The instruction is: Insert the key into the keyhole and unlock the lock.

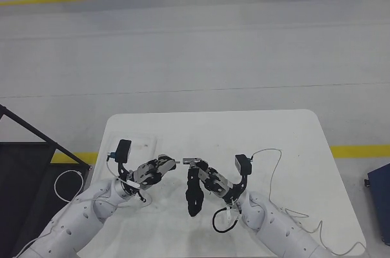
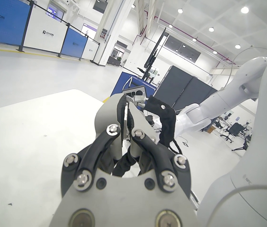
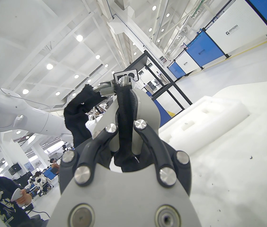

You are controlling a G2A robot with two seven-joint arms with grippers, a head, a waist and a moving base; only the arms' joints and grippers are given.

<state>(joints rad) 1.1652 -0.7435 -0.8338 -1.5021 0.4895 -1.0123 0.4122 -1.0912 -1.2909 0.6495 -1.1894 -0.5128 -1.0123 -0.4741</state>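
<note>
My left gripper (image 2: 126,103) is shut on a thin flat metal key (image 2: 125,117), seen edge-on between its fingers. Just past the key's tip hangs a small silver lock (image 2: 139,99) with a black fabric strap (image 2: 162,114). My right gripper (image 3: 123,88) is shut on that strap (image 3: 124,119), with the lock (image 3: 105,88) at its fingertips. In the top view the left gripper (image 1: 164,166) and right gripper (image 1: 197,170) face each other above the table's middle. The lock (image 1: 192,159) sits between them and the strap (image 1: 194,197) dangles below. I cannot tell whether the key is in the keyhole.
The white table (image 1: 279,142) carries a white foam tray (image 3: 202,119) with cut-out pockets near the left arm (image 1: 140,145). A thin cable (image 1: 267,153) loops over the right arm. A black frame (image 1: 20,138) stands off the table's left side.
</note>
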